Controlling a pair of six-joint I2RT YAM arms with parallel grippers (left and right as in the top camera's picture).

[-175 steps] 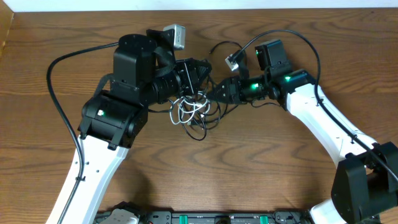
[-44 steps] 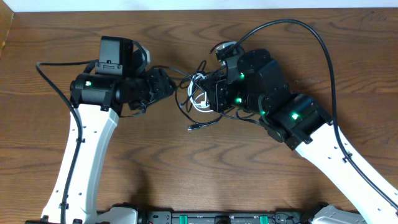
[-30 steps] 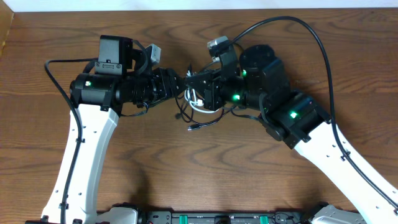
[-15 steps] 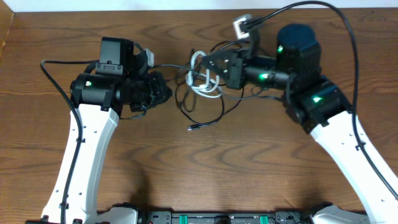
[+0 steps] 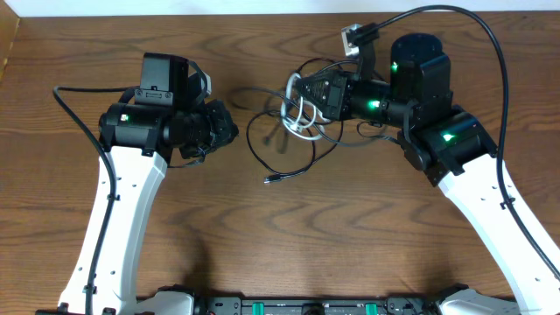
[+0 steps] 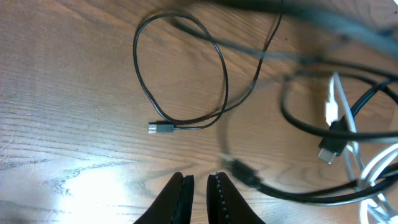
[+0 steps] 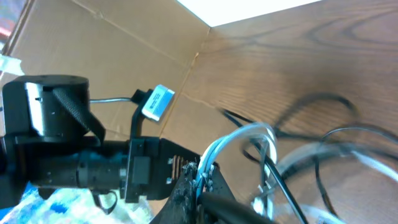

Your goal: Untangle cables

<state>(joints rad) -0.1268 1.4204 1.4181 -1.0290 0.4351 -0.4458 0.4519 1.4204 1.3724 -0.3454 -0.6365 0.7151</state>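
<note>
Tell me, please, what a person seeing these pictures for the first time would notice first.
First, the tangle right of centre: the right gripper has its jaws shut on the white cable, with black cables tangled around it. Then the thin black loop lying on the wooden table just ahead of the left gripper, its small plug end free.

Even overhead light is falling on the wooden table (image 5: 262, 245), casting soft shadows. Glare is whitening its surface in the left wrist view, where cables (image 6: 245, 171) are blurring
</note>
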